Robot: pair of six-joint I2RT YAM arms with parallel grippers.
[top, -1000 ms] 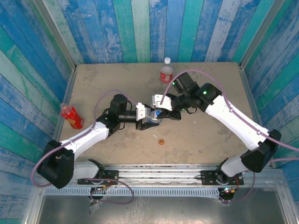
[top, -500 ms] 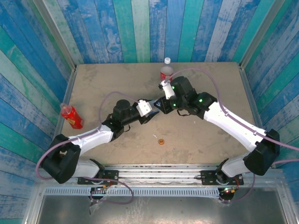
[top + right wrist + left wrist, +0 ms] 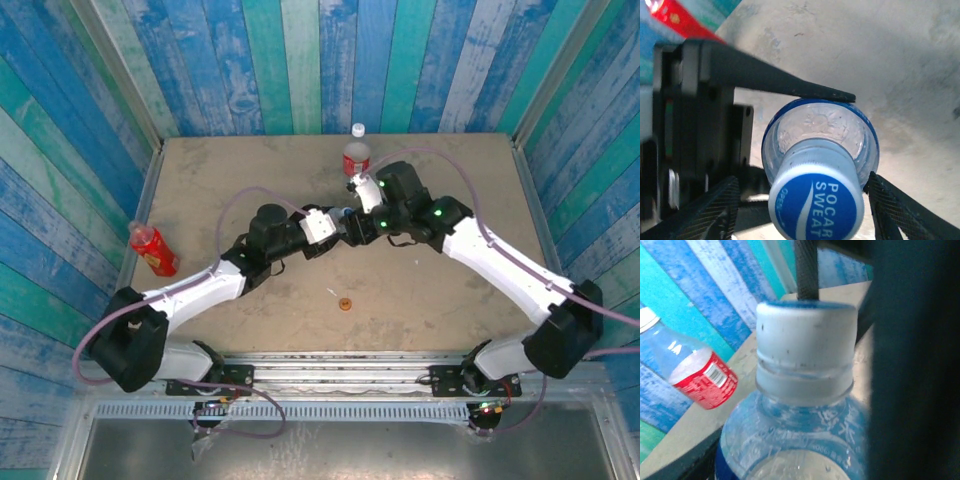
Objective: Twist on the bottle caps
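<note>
My left gripper (image 3: 328,226) is shut on the short clear bottle with the blue label (image 3: 790,440), held above the table's middle. The blue cap (image 3: 816,202) sits on that bottle's neck. My right gripper (image 3: 802,212) is open, with one finger (image 3: 710,212) on each side of the cap and a gap to it. The clear bottle with the red label (image 3: 357,158) stands at the back with the white cap (image 3: 358,129) on it. The slim red bottle (image 3: 152,248) lies at the left edge. The orange cap (image 3: 346,304) lies loose on the table in front.
A thin white scrap (image 3: 332,292) lies just beside the orange cap. Blue and green plank walls (image 3: 300,60) close in the tan table (image 3: 220,170) on three sides. Both arms meet over the table's middle.
Both grippers and the blue-label bottle have moved a little towards the back of the table. The right wrist has turned and shifted closer to the red-label bottle.
</note>
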